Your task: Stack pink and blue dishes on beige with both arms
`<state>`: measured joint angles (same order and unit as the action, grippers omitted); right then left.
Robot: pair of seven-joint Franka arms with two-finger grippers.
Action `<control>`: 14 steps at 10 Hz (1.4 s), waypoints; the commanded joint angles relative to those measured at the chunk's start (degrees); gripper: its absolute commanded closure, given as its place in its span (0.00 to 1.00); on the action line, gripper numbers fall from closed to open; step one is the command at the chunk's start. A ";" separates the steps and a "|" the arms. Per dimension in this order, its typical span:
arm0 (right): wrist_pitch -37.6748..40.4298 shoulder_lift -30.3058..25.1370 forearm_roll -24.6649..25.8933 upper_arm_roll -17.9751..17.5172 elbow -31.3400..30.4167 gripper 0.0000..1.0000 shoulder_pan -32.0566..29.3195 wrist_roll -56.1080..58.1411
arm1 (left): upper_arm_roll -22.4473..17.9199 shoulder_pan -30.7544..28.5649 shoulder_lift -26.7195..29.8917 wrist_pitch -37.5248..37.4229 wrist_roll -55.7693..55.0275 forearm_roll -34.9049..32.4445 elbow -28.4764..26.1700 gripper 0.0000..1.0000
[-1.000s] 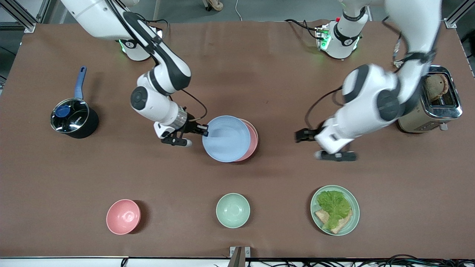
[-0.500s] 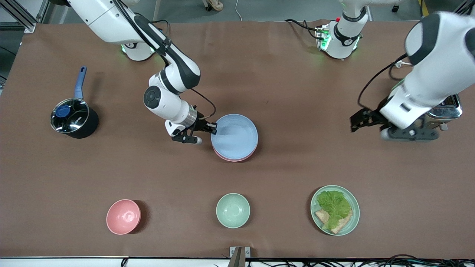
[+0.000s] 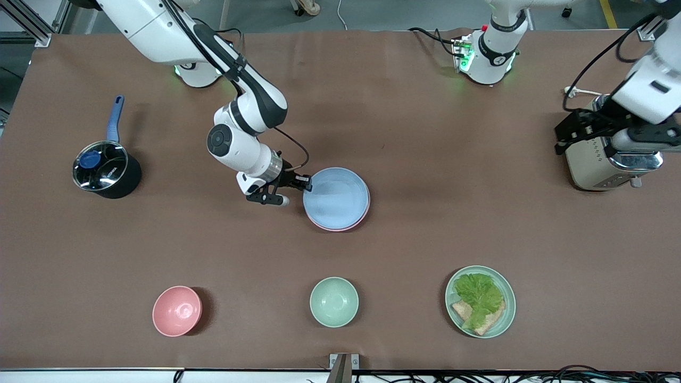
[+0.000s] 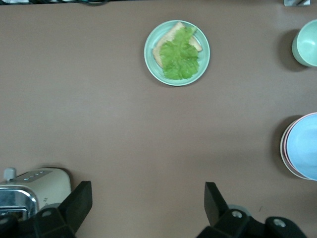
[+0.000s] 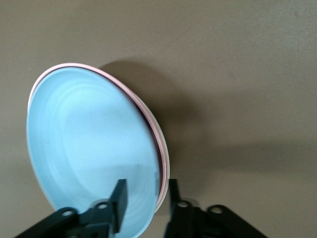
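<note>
The light blue plate (image 3: pixel 336 198) lies on the pink plate (image 3: pixel 340 229) at mid-table; only the pink rim shows. The beige plate is hidden under them, apart from perhaps a pale edge below the pink rim in the right wrist view. My right gripper (image 3: pixel 307 183) is at the stack's edge toward the right arm's end. In the right wrist view it (image 5: pixel 147 191) is open: one finger stands over the blue plate (image 5: pixel 89 144), the other outside the rim, a gap showing. My left gripper (image 3: pixel 559 139) hangs open and empty (image 4: pixel 148 203) beside the toaster.
A silver toaster (image 3: pixel 612 162) stands at the left arm's end. A black pot (image 3: pixel 106 170) stands at the right arm's end. Near the front camera are a pink bowl (image 3: pixel 177 311), a green bowl (image 3: pixel 333 301) and a green plate (image 3: pixel 503 319) with lettuce and bread.
The right gripper carried the tilted blue plate over the pink one and it now lies flat there. The left arm swung away from mid-table to the toaster.
</note>
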<state>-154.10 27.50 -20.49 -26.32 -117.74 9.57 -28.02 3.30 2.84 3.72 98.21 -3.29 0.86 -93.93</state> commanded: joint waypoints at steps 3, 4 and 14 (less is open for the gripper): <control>16.75 -16.91 12.43 6.96 0.04 0.00 -5.51 -2.04 | -2.41 0.41 -4.95 -8.74 0.65 -0.51 10.52 0.00; 20.46 -20.69 16.58 8.11 0.83 0.00 -7.70 -3.00 | -2.42 -0.02 -4.60 -9.00 0.74 -0.42 10.00 0.00; 69.80 -27.40 19.09 32.65 34.77 0.00 -11.75 20.46 | -2.86 -0.11 -1.87 -10.14 1.71 -0.24 6.92 0.00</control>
<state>-86.00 -0.03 0.14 7.45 -83.93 -1.05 -8.03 0.71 2.81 1.22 88.52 -2.48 0.86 -84.72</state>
